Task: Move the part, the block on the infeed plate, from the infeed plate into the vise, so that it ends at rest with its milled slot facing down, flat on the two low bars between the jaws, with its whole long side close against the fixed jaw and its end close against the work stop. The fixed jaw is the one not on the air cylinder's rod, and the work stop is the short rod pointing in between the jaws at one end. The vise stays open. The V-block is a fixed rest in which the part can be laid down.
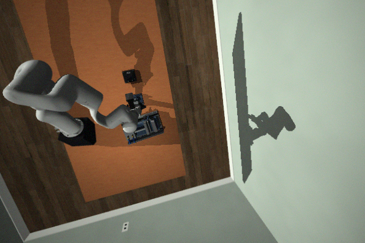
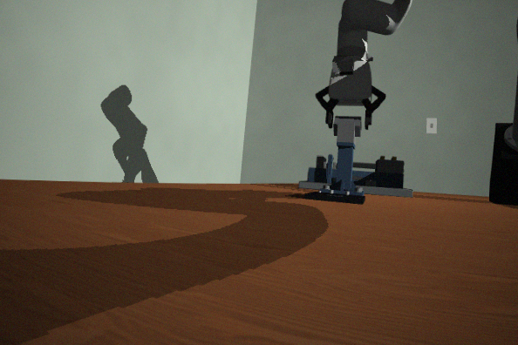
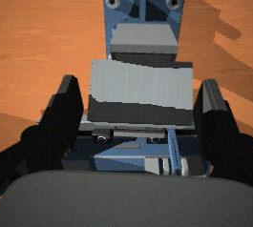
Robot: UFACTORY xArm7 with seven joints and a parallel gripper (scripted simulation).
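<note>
While the gripper (image 2: 349,120) hangs directly above the V-block (image 2: 344,165), its black fingers stand wide apart and hold nothing, one on each side of the grey part (image 3: 141,92). That part rests on top of the V-block, a blue upright stand, just beside the vise (image 2: 384,174) and well apart from the dark infeed plate (image 1: 129,76). In the wrist view the fingers flank the part's short ends with a gap on each side, touching neither.

Several things could go wrong from here, in my judgement. If the fingers close while set too high, they would catch only the part's upper edge, and it could tip out of the vee and drop to the wooden table (image 2: 262,279). An off-centre closure would push the part sideways along the rest before both pads bite. I cannot tell from these views which way the milled slot faces, so a grasp taken now might carry the part to the vise slot-up.
</note>
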